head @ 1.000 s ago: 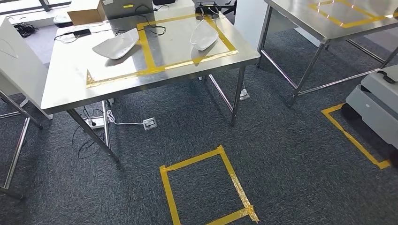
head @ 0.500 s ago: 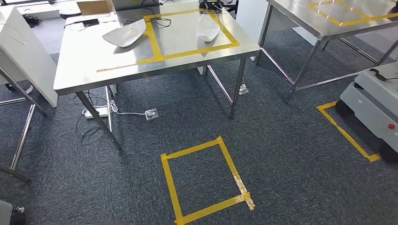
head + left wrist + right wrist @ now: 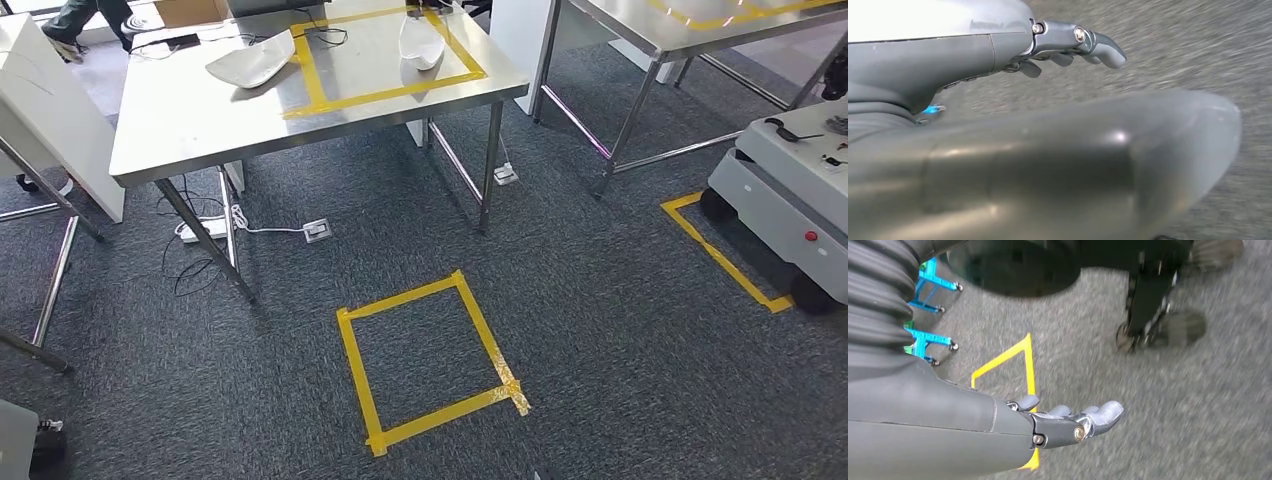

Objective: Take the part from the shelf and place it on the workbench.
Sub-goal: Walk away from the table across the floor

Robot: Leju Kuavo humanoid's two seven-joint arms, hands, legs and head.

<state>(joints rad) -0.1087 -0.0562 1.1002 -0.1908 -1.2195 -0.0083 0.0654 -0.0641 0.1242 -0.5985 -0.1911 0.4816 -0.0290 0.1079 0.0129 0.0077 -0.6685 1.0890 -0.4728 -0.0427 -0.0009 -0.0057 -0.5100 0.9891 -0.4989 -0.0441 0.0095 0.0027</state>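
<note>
1. Two white curved parts are seen lying on a steel tabletop in the head view: the left part rests just outside a yellow tape frame marked on the surface, and the right part rests inside that frame, near its far edge.
2. The two parts are kept well apart from each other, with a strip of the tape between them.
3. The left hand is shown in its wrist view above blurred grey carpet; its fingers are loosely extended and apart, and nothing is held.
4. The right hand is shown in its wrist view over the carpet, fingers stretched out and apart, with nothing grasped.
5. A yellow tape square is marked on the carpet in front of the tabletop.
6. A grey wheeled cart is parked at the right, beside a yellow tape corner.
7. A second steel table is seen at the far right.
8. A white power strip and a floor socket are lying under the tabletop.
9. A person's leg is visible at the far left, beyond the tabletop.
</note>
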